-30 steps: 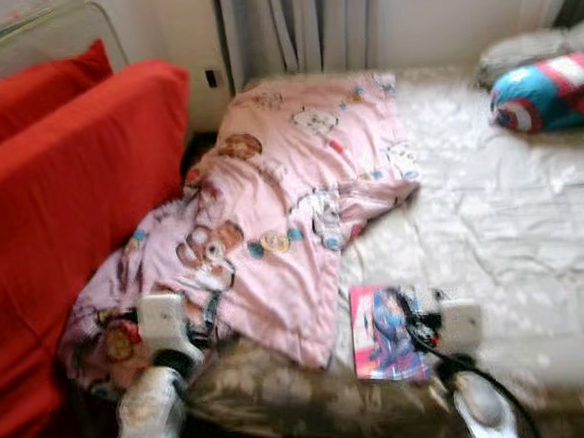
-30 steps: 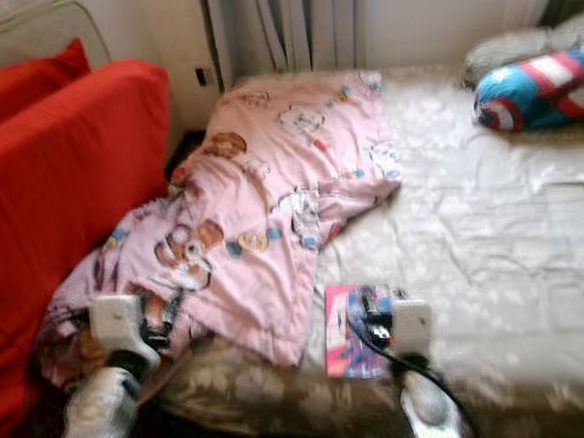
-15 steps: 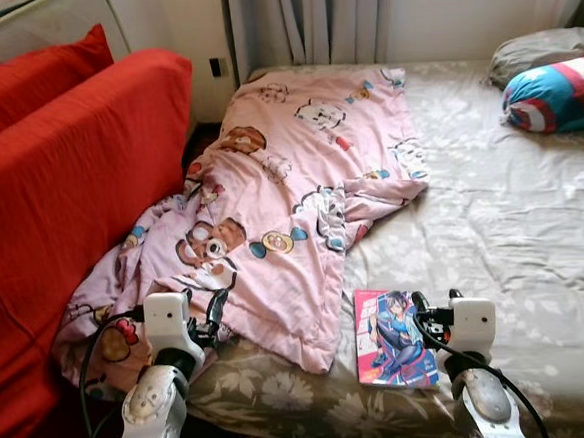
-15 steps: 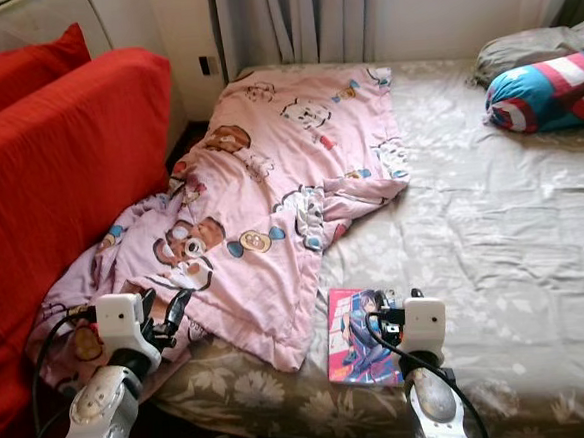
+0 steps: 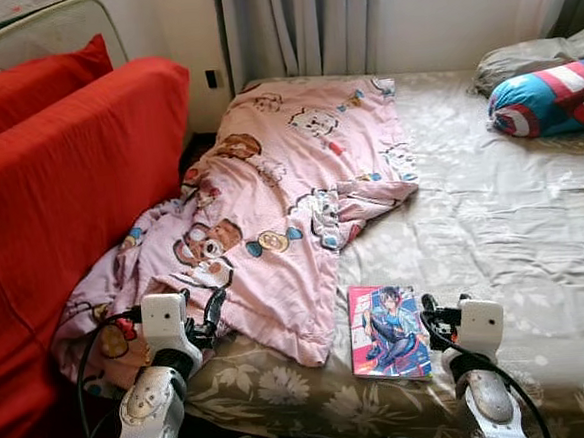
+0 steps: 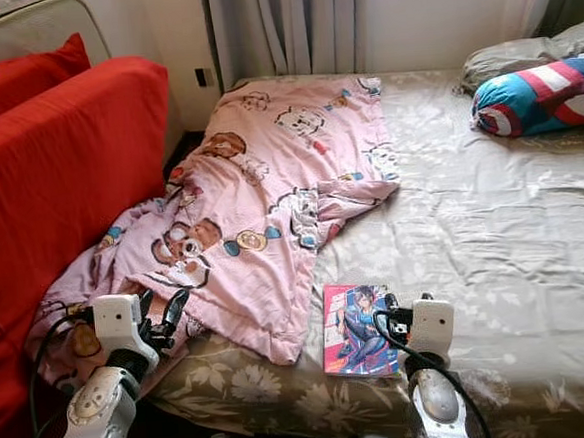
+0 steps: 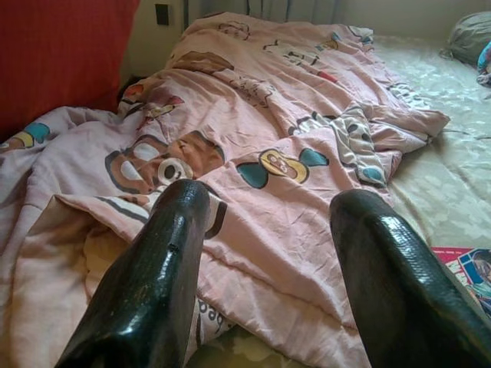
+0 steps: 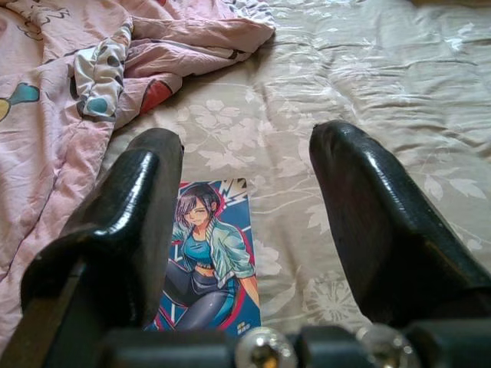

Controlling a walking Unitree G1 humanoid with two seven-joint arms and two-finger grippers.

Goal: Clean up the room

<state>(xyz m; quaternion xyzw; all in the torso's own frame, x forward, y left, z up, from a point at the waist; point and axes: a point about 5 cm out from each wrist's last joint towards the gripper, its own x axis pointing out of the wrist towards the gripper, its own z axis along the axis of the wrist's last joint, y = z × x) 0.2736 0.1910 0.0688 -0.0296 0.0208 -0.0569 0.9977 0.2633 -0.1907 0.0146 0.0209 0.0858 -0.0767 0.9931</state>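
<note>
Both silver arms reach forward at the near edge of the scene. The left claw (image 5: 211, 315) and the right claw (image 5: 431, 315) each hold their two long black fingers spread apart, gripping nothing.

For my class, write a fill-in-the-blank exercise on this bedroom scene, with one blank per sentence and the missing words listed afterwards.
1. The crumpled blanket printed with cartoon animals is mainly ____ in colour.
2. The comic book lies near the bed's front edge, just left of the ____ gripper.
3. Along the bed's left side stands a ____ sofa.
4. The fingers of the left gripper stand ____.

Missing words: pink; right; red; open
</note>
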